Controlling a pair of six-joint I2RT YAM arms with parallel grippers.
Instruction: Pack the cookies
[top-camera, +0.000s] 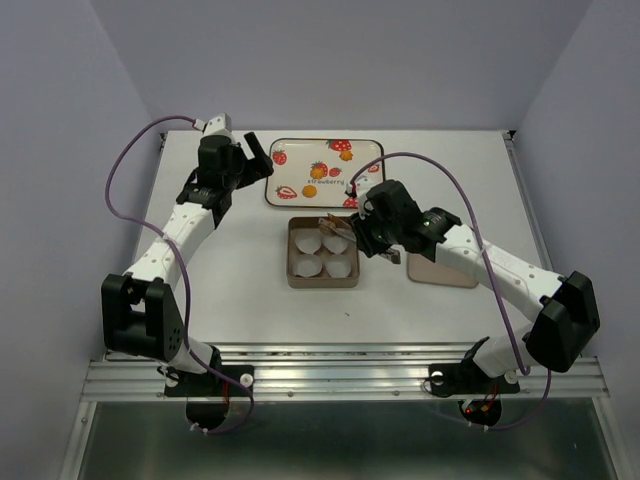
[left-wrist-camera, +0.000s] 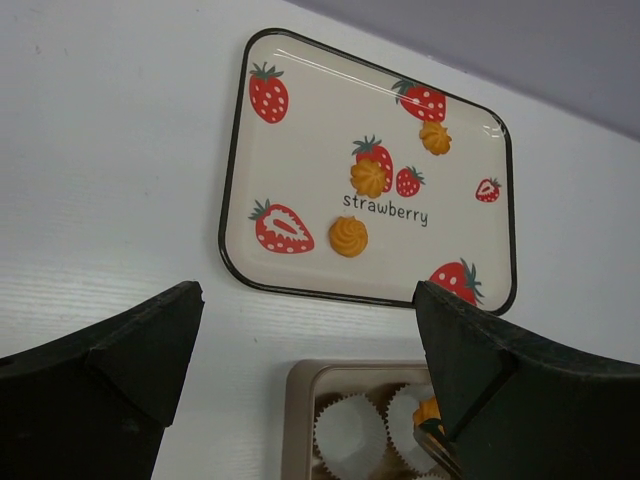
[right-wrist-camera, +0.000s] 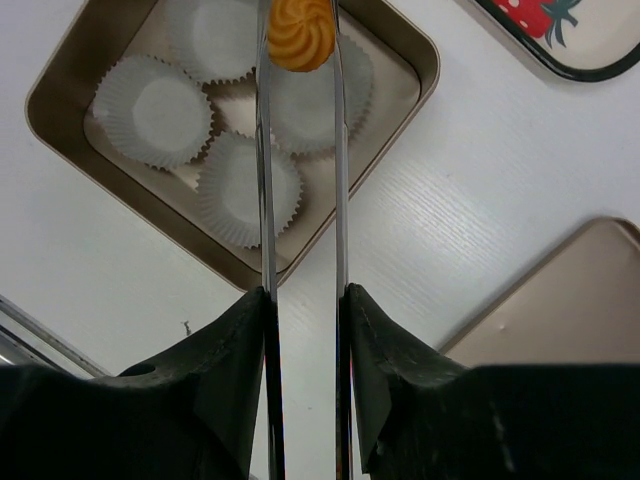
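Observation:
Three orange-yellow cookies (left-wrist-camera: 349, 237) lie on the strawberry-print tray (left-wrist-camera: 300, 150), also seen from above (top-camera: 298, 165). My right gripper (right-wrist-camera: 305, 300) is shut on metal tongs (right-wrist-camera: 267, 200). The tongs pinch a fourth cookie (right-wrist-camera: 301, 35) above the far right paper cup of the square tin (right-wrist-camera: 60, 110). From above, the right gripper (top-camera: 372, 240) sits at the tin's (top-camera: 296, 278) right edge. The tin holds several white pleated paper cups (right-wrist-camera: 150, 108), all empty. My left gripper (left-wrist-camera: 305, 300) is open and empty, above the table left of the tray (top-camera: 255, 160).
The tin's tan lid (top-camera: 442, 270) lies flat on the table right of the tin, partly under my right arm; it also shows in the right wrist view (right-wrist-camera: 570, 300). Purple cables loop over both arms.

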